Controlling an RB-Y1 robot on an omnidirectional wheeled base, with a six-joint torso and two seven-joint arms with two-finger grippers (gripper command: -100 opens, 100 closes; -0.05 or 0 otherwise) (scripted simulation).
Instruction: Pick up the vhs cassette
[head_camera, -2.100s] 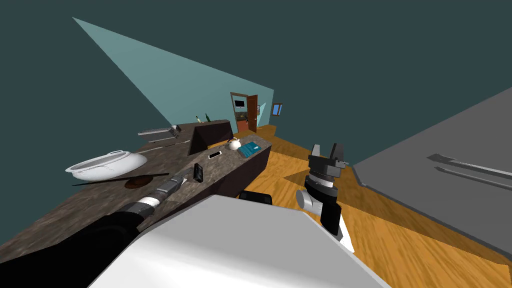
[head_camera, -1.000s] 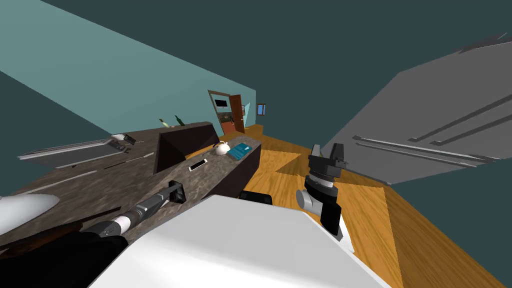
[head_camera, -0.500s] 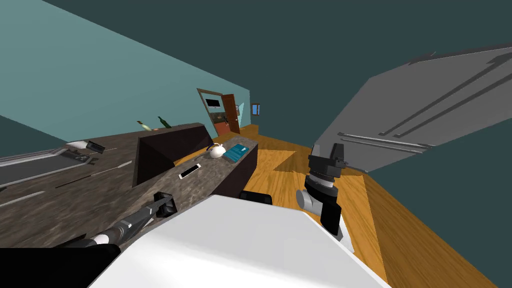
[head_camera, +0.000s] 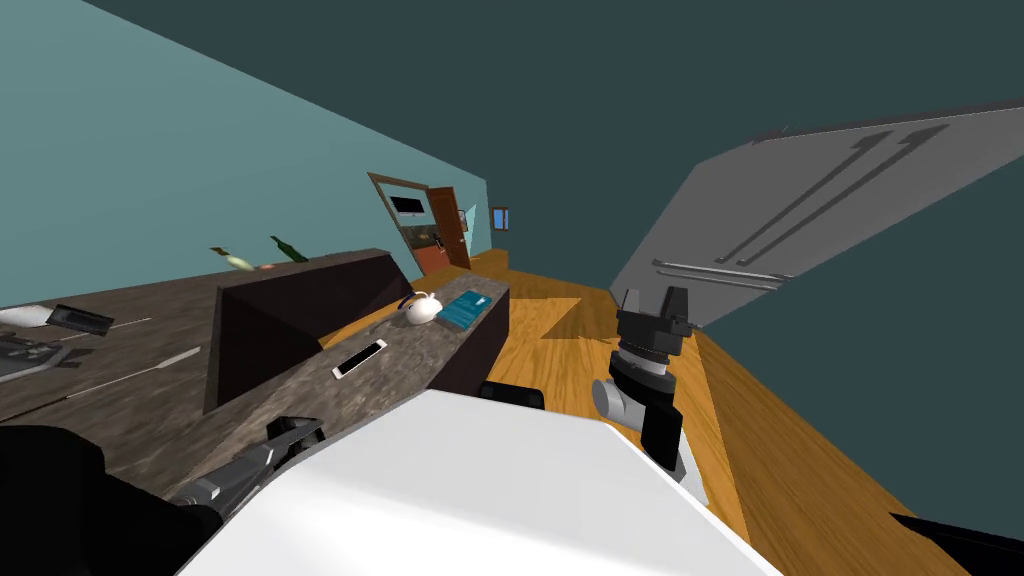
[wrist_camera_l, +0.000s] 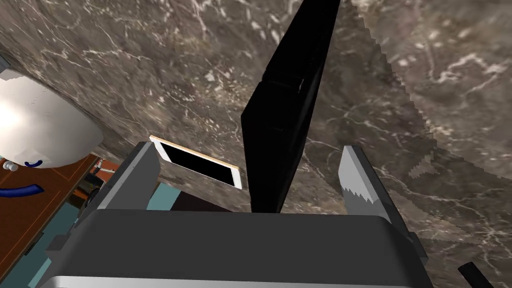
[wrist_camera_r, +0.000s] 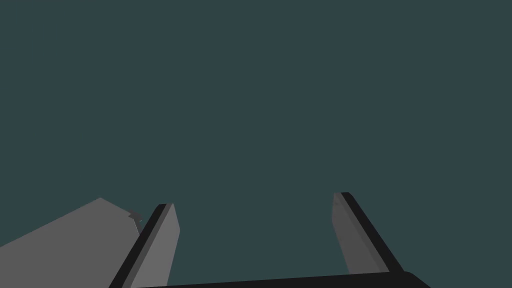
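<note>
my left hand (wrist_camera_l: 247, 147) is open wide above the brown stone table (wrist_camera_l: 125, 60). the thin black cassette (wrist_camera_l: 285, 100) sits between my two fingers, with a gap on each side. a white phone (wrist_camera_l: 200, 167) lies near one finger. my right hand (wrist_camera_r: 254, 200) is open too, holding nothing.

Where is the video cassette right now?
In the left wrist view, the black vhs cassette sits edge-on between the left gripper's open fingers, touching neither, beside the phone on the marbled counter.
</note>
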